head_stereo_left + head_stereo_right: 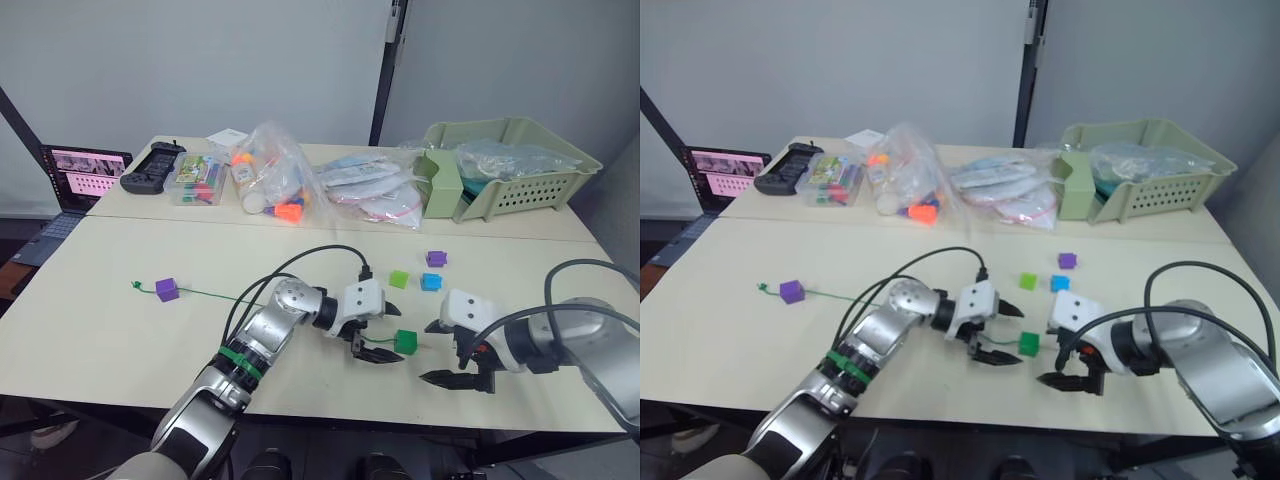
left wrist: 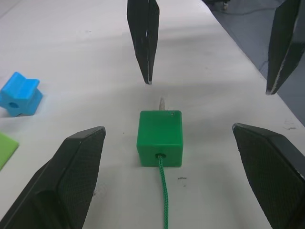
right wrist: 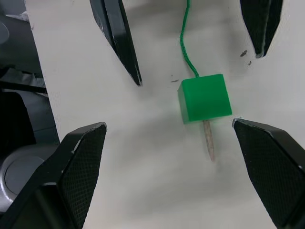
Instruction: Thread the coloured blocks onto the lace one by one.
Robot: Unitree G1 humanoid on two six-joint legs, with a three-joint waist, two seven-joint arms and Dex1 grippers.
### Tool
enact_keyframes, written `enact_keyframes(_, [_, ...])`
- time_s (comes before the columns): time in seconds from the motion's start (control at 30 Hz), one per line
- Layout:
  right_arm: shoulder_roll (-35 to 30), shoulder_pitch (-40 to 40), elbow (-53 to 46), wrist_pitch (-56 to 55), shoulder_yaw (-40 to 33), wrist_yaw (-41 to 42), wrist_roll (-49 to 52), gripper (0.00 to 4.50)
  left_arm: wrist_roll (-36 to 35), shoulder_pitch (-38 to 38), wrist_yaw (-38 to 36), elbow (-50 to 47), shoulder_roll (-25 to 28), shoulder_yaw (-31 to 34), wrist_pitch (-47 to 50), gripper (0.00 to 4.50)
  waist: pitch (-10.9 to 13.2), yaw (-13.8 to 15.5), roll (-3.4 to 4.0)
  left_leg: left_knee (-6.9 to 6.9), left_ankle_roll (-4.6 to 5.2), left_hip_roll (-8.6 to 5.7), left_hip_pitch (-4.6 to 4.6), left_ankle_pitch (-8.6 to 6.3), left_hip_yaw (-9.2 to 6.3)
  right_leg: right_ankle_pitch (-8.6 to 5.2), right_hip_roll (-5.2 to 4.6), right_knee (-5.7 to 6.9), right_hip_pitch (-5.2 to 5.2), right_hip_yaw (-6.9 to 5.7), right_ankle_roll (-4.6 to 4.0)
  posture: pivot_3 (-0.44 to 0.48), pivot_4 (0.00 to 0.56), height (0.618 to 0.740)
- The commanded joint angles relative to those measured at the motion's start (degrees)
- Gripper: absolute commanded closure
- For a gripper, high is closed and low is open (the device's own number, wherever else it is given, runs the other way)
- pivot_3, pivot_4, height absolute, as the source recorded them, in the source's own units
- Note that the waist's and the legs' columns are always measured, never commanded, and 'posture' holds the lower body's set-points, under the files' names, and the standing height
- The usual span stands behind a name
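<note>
- dark green block (image 1: 405, 341): sits on the cream table (image 1: 100, 340) near its front edge, between the two grippers. the lace (image 1: 210, 293) runs through its hole, and the greyish needle tip (image 3: 208, 139) pokes out of the far face toward the right gripper, as the wrist views show.
- green lace: a thin cord running from a small knot at the robot's left, across the table, behind the left arm and into the dark green block.
- purple block (image 1: 167, 289): already on the lace, close to the knotted end, well apart from the grippers.
- light green block (image 1: 399, 279): loose on the table, beyond the left gripper.
- blue block (image 1: 431, 282): loose, just beside the light green block on its right.
- second purple block (image 1: 436, 258): loose, just beyond the blue block.
- left gripper (image 1: 378, 332): low over the table, fingers spread wide, holding nothing; the dark green block lies just off its fingertips with the cord trailing back between them.
- right gripper (image 1: 452, 352): opposite the left one, fingers likewise spread and empty, aimed at the needle tip side of the block without touching it.
- back of the table: pale green basket (image 1: 520, 190) holding crumpled plastic, clear bags of toys (image 1: 270, 175), a small clear box of coloured pieces (image 1: 197, 180), a black controller (image 1: 153, 167).
- laptop (image 1: 75, 185): open, beyond the table's left edge.
</note>
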Motion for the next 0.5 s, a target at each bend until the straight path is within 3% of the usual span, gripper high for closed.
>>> enact_keyframes(0.03, [-1.1,2.5,-3.9,2.5,-4.5,-2.3,2.0,0.03,1.1,-2.1,0.7,2.3,-1.6,-0.5,-2.4,0.0,0.0,0.1,0.0,-0.01,0.0,0.0,-0.01,0.0,0.0,0.0,0.0,0.0,0.0,-0.01,0.0,0.0,0.15,0.737])
enact_keyframes(0.43, [-1.4,13.2,-10.0,7.2,-16.2,-7.2,6.9,0.03,3.0,-4.3,0.1,8.7,-4.2,-0.8,-6.0,0.0,0.0,0.2,-0.02,-0.01,0.0,0.0,-0.01,0.0,0.0,-0.01,0.01,-0.03,0.02,0.0,0.01,0.0,0.15,0.737])
enact_keyframes(0.5, [-1.4,13.8,-10.3,7.3,-16.9,-7.9,7.7,0.0,3.2,-4.6,0.5,9.6,-4.5,-0.6,-6.5,0.56,0.0,0.2,-0.02,0.0,0.0,-0.01,-0.02,0.0,0.0,-0.01,0.01,-0.03,0.02,0.0,0.01,0.0,0.15,0.737])
